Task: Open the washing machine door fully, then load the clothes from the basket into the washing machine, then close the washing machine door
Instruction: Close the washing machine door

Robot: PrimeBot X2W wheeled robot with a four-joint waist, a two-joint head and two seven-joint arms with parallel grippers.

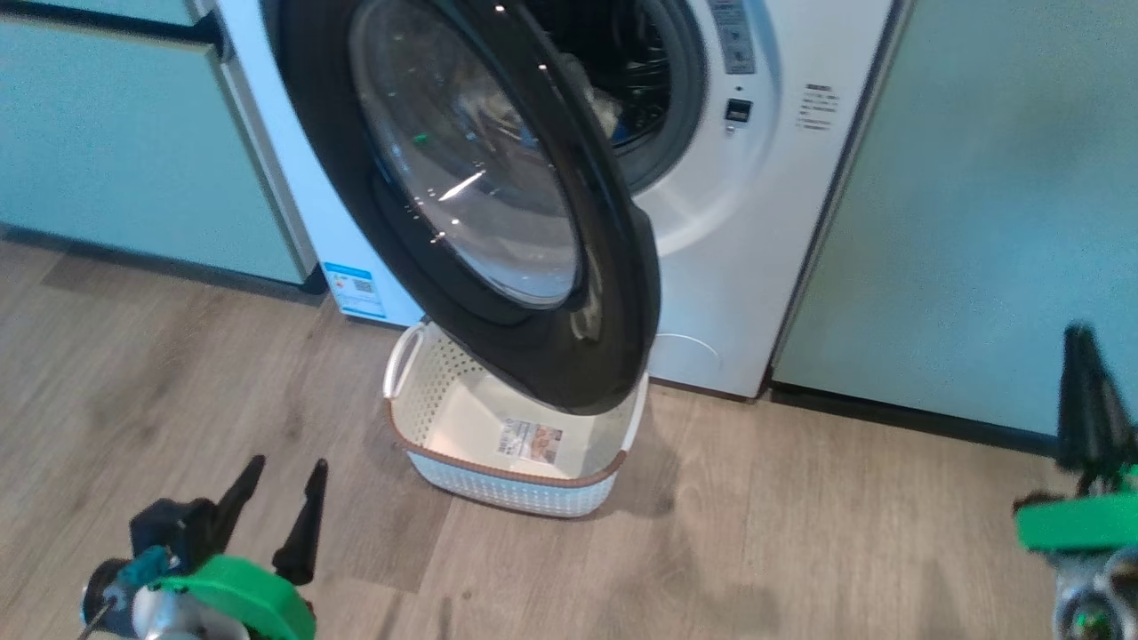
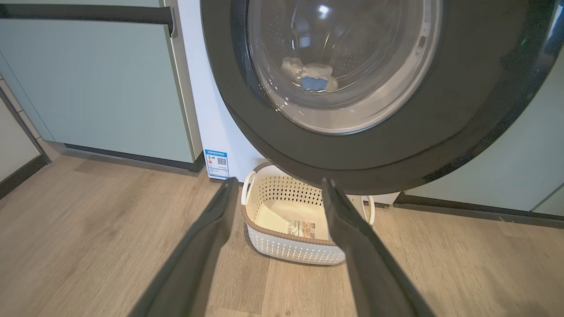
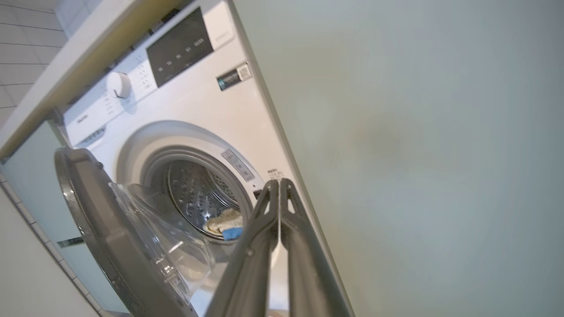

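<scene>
Upper centre, the large round glossy black washing machine door (image 1: 471,178) hangs part-swung above the small cream perforated plastic basket (image 1: 498,468), sitting empty. Pale yellow clothes (image 3: 222,222) with a blue piece lie inside the white front-loading washing machine (image 1: 738,249). Left hand (image 1: 289,467), lower left, released; right hand (image 1: 1080,342), right edge, clenched on nothing. Both are clear, likely so the door can swing shut.

The washing machine door (image 1: 498,222) hides the far rim of the basket (image 1: 507,489) toward 12 o'clock, and the door's own top is cut off. My right claw (image 1: 1083,342) at 3 o'clock is blurred (partly past the edge). The print on the label sticker (image 1: 531,440) is too small to read.
</scene>
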